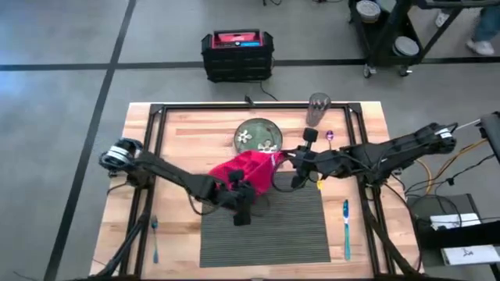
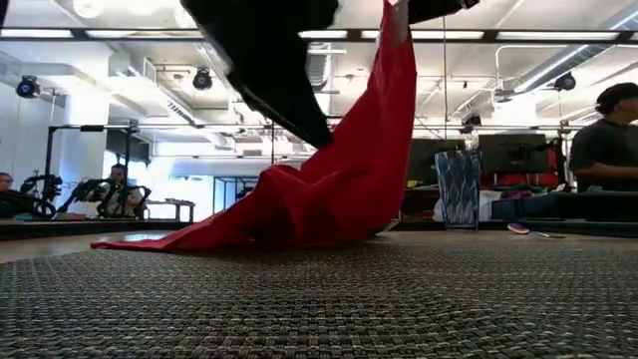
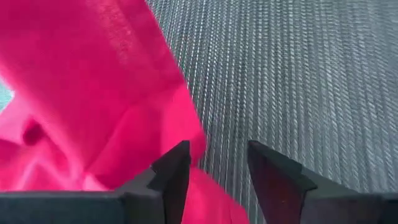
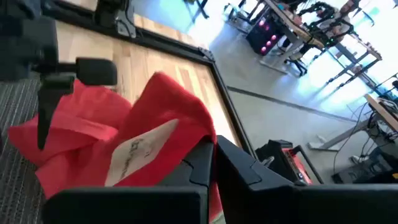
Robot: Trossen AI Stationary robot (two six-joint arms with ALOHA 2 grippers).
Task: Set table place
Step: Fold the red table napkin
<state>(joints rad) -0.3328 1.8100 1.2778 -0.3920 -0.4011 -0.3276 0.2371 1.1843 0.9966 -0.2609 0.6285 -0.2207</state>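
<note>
**Two grippers at one napkin, mat not yet clear**

Step in hand, as judged: spreading or folding the red napkin (image 1: 248,170) for the setting. To do it well, the lifted corner should stay pinched while the other arm takes a free edge; pulling the two apart evenly would flatten the cloth without dragging it into the plate (image 1: 258,134).

Left to right: a fork (image 1: 155,238) lies near the table's (image 1: 180,125) front left corner. The left gripper (image 1: 241,204) hovers low over the back left part of the mat (image 1: 266,230), fingers (image 3: 171,171) parted narrowly and empty, the napkin's edge just beside them. The napkin lies bunched over the mat's back edge, one corner raised. The right gripper (image 1: 298,167) holds that corner, jaws closed on the cloth by its white tag (image 4: 140,149). A knife (image 1: 346,226) lies right of the mat.

Both arms reach inward from the table's side edges.
</note>
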